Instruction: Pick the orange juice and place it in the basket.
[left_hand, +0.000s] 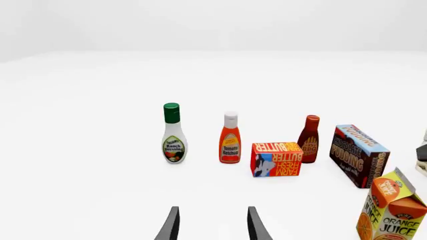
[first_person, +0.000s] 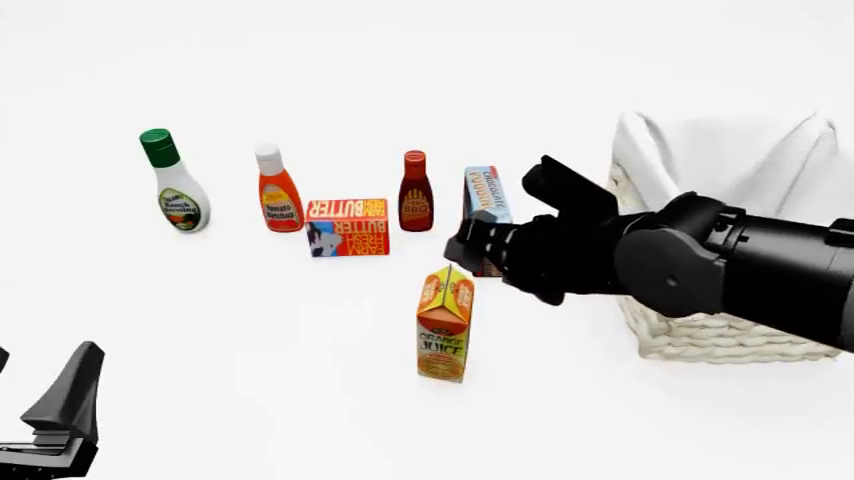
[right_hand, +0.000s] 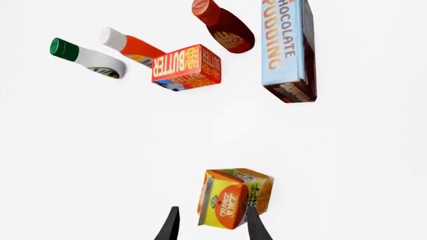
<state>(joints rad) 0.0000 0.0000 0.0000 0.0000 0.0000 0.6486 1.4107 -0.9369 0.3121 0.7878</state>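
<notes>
Fingers (right_hand: 253, 226) of the right gripper (right_hand: 210, 227) are spread, hovering above the upright orange juice (first_person: 446, 324), whose gable top lies beside one fingertip. Carton stands on the table (first_person: 267, 330), left of the basket (first_person: 707, 335). Left gripper (left_hand: 212, 224) fingers are likewise parted, holding nothing.

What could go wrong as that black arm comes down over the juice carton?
The orange juice is tall and narrow. In the right wrist view one finger of the right end effector overlaps the carton's edge rather than clearing it, so closing or descending might tip it. The chocolate pudding box stands just behind, so a toppled carton or a sweeping arm might knock it. On the way to the basket, a carton carried low might catch the rim.
</notes>
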